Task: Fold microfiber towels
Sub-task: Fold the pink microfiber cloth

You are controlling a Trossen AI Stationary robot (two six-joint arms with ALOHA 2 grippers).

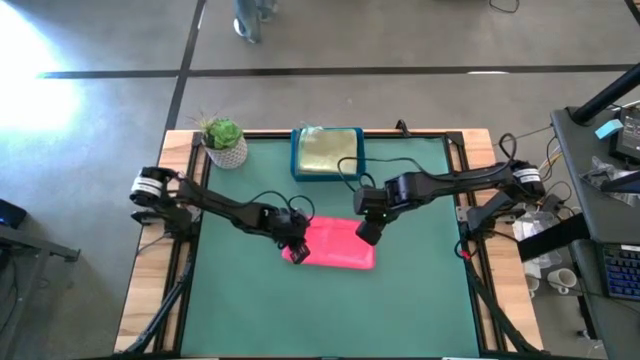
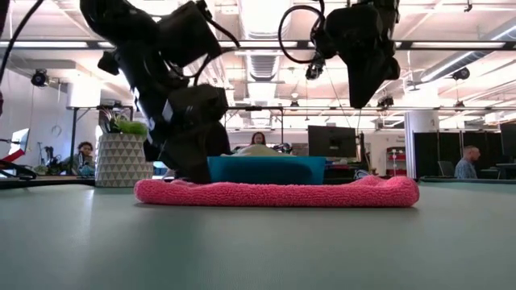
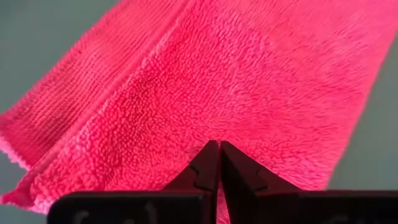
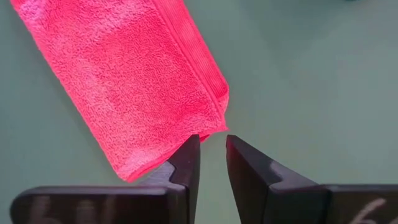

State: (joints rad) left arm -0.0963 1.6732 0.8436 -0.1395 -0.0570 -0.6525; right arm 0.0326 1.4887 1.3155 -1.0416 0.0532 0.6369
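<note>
A: Starting at the table's (image 1: pixel 420 300) left, the left tool (image 1: pixel 296 250) is down on the left end of the pink towel (image 1: pixel 338 243), fingers pressed together, though whether a fold of cloth is caught between them cannot be told.

B: And the towel itself?

A: It lies mid-table, already doubled into a flat band. It looks soft, light and limp, so it will likely sag from any single pinch; taking it by a corner or along the folded edge seems best.

B: The right side?

A: The right tool (image 1: pixel 367 234) hangs well above the towel's right end, fingers slightly apart, pinching nothing.

B: Counts?

A: One pink towel on the open table. A yellowish cloth (image 1: pixel 328 150) sits in the one blue tray (image 1: pixel 297 160) at the far edge. One potted plant (image 1: pixel 224 140) stands at the far-left corner.
</note>
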